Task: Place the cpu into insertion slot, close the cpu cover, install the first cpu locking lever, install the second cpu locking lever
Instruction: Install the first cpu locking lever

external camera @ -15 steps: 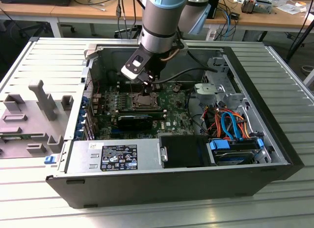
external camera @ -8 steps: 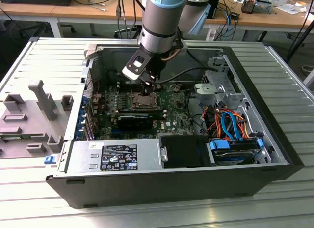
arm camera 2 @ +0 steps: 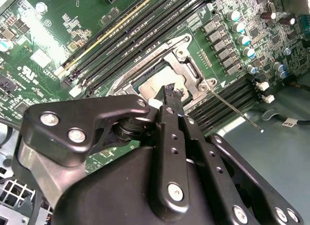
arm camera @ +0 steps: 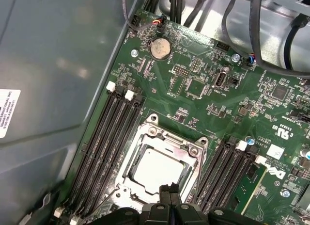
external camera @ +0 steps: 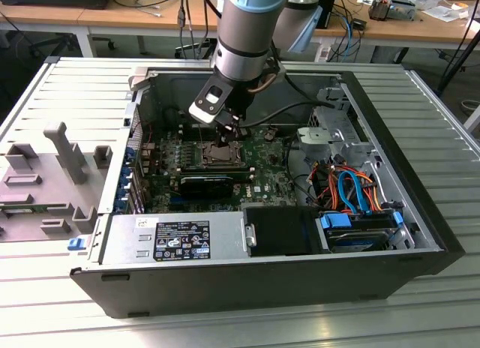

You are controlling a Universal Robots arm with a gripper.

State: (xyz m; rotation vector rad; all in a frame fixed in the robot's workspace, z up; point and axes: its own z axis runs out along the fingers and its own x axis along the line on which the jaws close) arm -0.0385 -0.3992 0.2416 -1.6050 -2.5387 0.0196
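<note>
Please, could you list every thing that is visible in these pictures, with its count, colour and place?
computer case: one, black and grey, open, on the table
table: one, silvery slatted metal, under the case
board: one, green, inside the case
cpu: one, silver-grey, seated mid-board
cpu cover: one, silvery frame, lying down around the cpu
memory slots: two groups, black, either side of the cpu
coin battery: one, silvery, on the board
power supply: one, silvery, at the case's near corner, the exterior view's left
cables: several, orange and blue, the exterior view's right
fixture: one, grey, on the table
arm: one, grey and pale blue, above the case
tool: one, black, shut, by the cover's edge
</note>
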